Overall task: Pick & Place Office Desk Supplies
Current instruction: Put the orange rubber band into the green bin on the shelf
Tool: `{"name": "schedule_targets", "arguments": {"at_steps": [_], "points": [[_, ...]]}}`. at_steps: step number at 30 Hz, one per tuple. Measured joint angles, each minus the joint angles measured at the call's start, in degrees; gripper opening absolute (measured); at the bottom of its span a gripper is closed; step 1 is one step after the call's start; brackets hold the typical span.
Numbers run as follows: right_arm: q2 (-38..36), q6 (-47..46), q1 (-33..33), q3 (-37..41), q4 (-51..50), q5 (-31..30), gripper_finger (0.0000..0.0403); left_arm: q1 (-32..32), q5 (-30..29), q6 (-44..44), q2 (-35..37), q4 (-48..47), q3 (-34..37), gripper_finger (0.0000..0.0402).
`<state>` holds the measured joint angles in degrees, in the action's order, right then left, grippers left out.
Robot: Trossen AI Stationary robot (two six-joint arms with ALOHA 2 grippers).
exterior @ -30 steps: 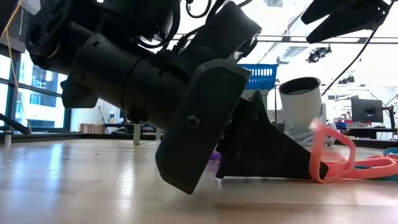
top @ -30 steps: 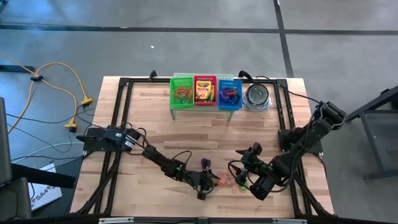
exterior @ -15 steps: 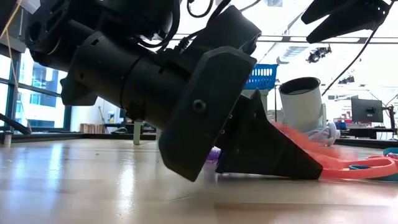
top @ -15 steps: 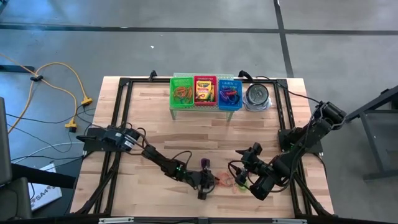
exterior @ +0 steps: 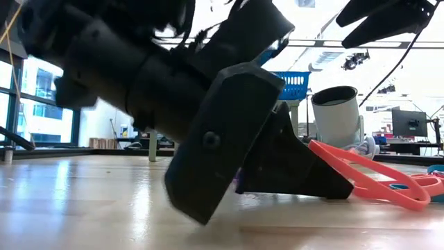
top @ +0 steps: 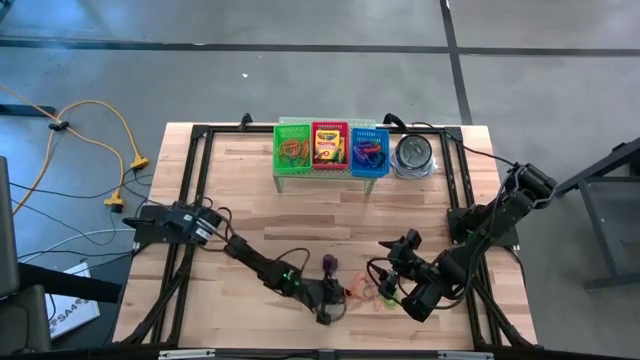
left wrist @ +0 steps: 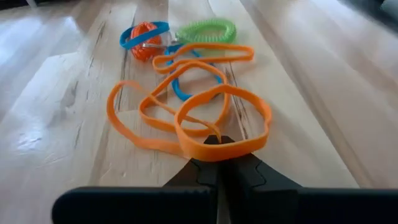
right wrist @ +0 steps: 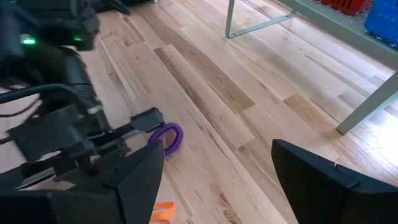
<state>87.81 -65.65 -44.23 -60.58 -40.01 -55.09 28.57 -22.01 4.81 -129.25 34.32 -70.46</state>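
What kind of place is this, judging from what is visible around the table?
Probably a robotics lab or workshop: bare concrete floor with yellow cables trailing across it, a wooden table in a black metal frame, and monitors on desks in the room behind.

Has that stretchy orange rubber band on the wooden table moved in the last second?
Yes. In the low view the orange rubber band stood as an upright loop beside the silvery tin; now it stretches out flat, pinched in the shut left gripper.

A robotics lab: wooden table [top: 330,215] on bare concrete floor [top: 300,80], monitors [exterior: 407,123] behind.
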Motion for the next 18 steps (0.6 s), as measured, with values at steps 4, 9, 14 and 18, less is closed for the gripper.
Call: {"name": "schedule_targets", "arguments": {"at_steps": [4,9,14,18], "points": [[0.0,0.0,0.0,0.0,0.0,0.0,0.0287,1.1,-3.9,-0.3,1.6,-14.7,-5.0,0.0001],[0.0,0.0,0.0,0.0,0.0,0.0,0.0288,2.1,-5.2,-0.1,2.1,-40.7,-16.2,0.0001],[0.0,0.0,0.0,0.0,0.4,0.0,0.0287,3.9,-11.2,-0.3,2.0,-56.7,-23.8,0.0001],[0.6,0.0,0.0,0.0,0.6,0.0,0.0287,5.3,-14.3,-6.0,2.1,-60.6,-27.7,0.0001]]}}
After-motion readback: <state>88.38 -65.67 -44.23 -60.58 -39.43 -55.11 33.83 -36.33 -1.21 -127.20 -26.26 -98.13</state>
